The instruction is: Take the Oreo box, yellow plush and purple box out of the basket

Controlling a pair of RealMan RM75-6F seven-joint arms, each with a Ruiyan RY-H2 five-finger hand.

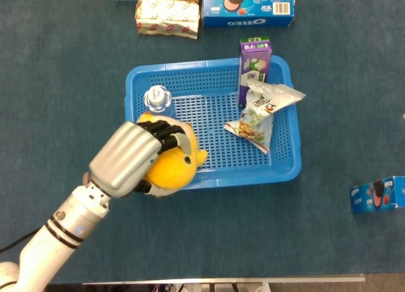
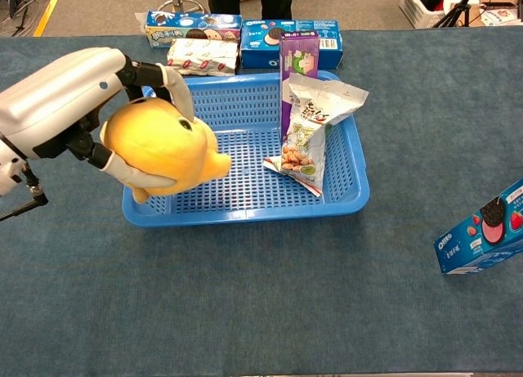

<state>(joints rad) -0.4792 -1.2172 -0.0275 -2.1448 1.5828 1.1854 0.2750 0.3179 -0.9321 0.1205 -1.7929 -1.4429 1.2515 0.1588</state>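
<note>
My left hand grips the yellow plush and holds it lifted above the left end of the blue basket. The purple box stands upright at the basket's far right corner, behind a snack bag. An Oreo box lies on the table at the right, outside the basket. My right hand is seen only as a pale sliver at the right edge, too little to judge.
A clear bottle stands in the basket's left part, partly hidden by the plush. Behind the basket lie a large Oreo box and two other snack boxes. The table is covered in blue cloth.
</note>
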